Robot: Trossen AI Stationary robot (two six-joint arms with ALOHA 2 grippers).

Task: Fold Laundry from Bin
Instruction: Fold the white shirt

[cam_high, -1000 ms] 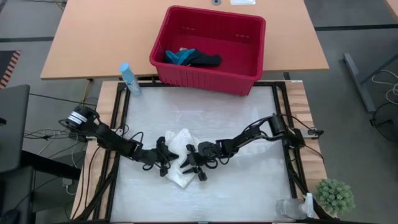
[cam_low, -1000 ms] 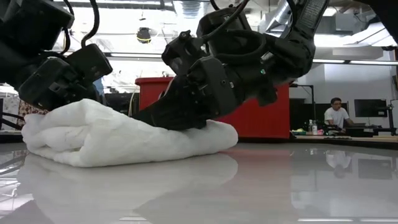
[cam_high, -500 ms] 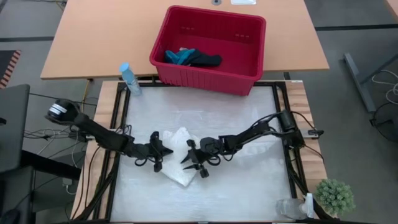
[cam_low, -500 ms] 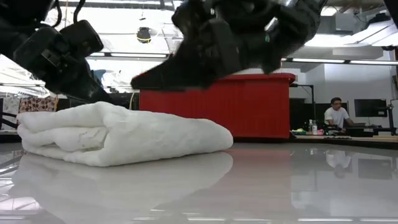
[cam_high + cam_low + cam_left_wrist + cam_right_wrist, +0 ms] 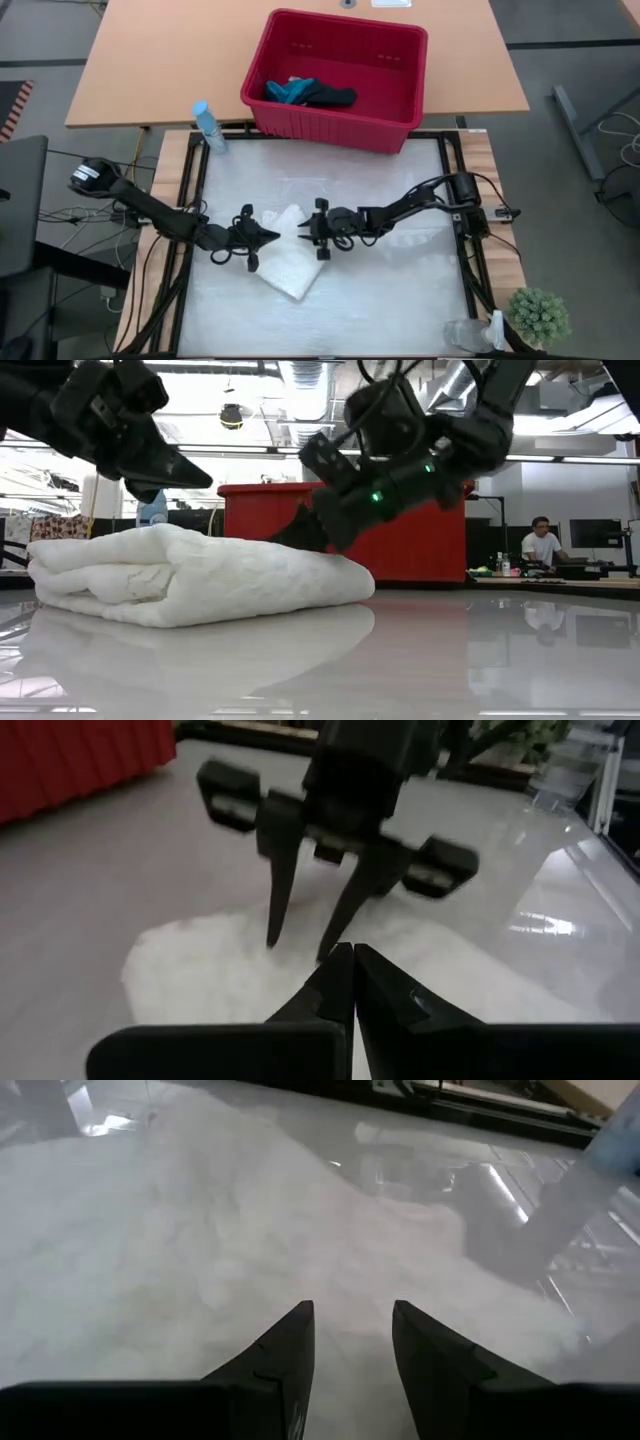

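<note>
Folded white cloth (image 5: 291, 263) mid-tabletop (image 5: 400, 290). Left gripper (image 5: 268, 237) jaws pressed together at its left edge; right gripper (image 5: 308, 233) jaws spread, empty, at its right edge.

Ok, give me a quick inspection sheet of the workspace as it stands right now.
Surface: glossy white mat, bare around the cloth.
Job's things: white lacy cloth lies folded mid-mat; teal cloth and dark cloth in the red bin.
Clutter: spray bottle at the mat's far left corner; small plant and clear plastic container at the near right corner.
Grippers: left gripper shut, right gripper open, both empty beside the white cloth.
Cables: loose wires left of the frame.
Surroundings: seated person far behind.
</note>
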